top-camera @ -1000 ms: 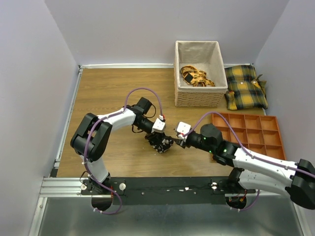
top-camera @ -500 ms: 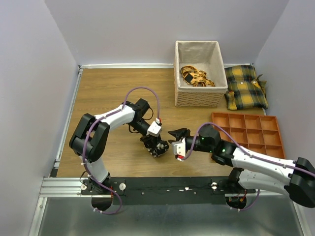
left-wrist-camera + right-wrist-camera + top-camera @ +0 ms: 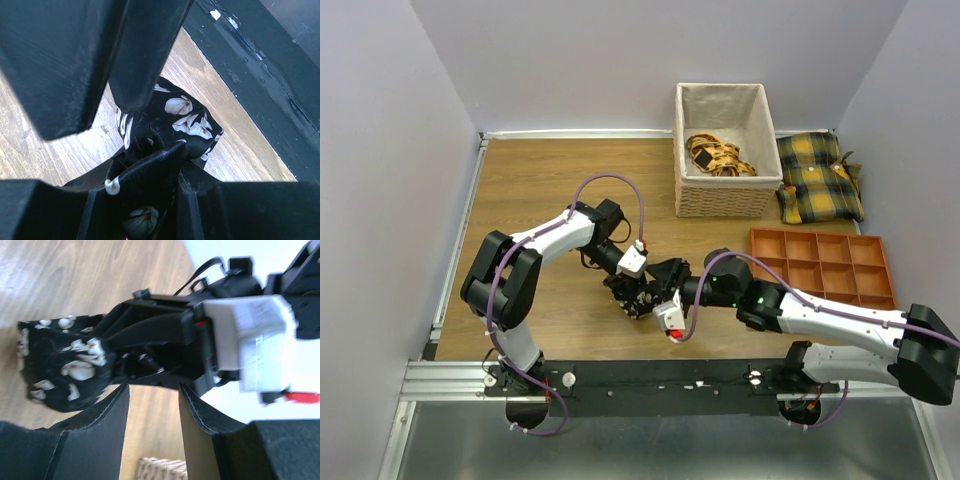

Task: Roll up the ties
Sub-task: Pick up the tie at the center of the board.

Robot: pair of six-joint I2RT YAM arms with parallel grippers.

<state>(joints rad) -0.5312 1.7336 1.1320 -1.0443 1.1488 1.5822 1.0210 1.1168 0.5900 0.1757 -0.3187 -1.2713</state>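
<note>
Near the front middle of the table (image 3: 540, 190), we have both arms meeting over the wood. The left arm (image 3: 555, 235) climbs from its base, runs out to a raised elbow, then folds back down and to the right, wrist aimed at the boards. Its jaws are clamped on the tie (image 3: 185, 117), a small black coil dotted with pale flowers, held low over the table; we cannot tell whether it touches the surface. The right arm (image 3: 830, 320) lies low and stretched far to the left, forearm almost level, wrist turned in toward the coil. Its jaws stand apart, gripping nothing, tips just beside the roll. From the right wrist view we see the coil off to one side of them, pinched by the other arm.
</note>
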